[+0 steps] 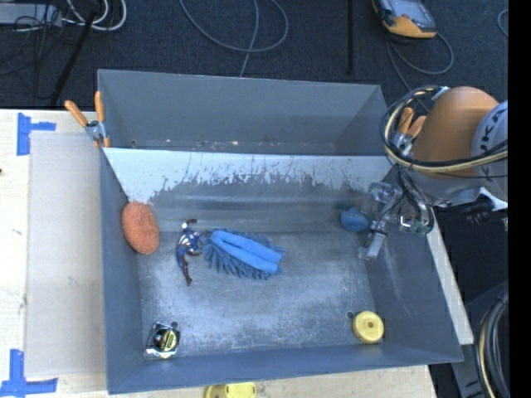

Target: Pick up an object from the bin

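My gripper point(375, 237) is positioned low in the right part of the grey bin point(249, 131), close to the right wall, with the arm entering from the right. Gripper state: I cannot tell whether it is open or closed, and nothing is visibly held.

Nearest item: a small blue rounded object point(353, 219), lying on the floor just beside the gripper on its left, towards the back wall. Whether the two touch cannot be determined.

Other contents, all lying apart from one another except as noted:
- a yellow round object point(367, 326), near the front right corner, well below the gripper
- a blue bristled brush point(243, 254), near the middle of the floor
- a small blue toy figure point(188, 247), just beside the brush on its left
- an orange oval object point(141, 227), against the left wall
- a small tape measure point(163, 338), in the front left corner
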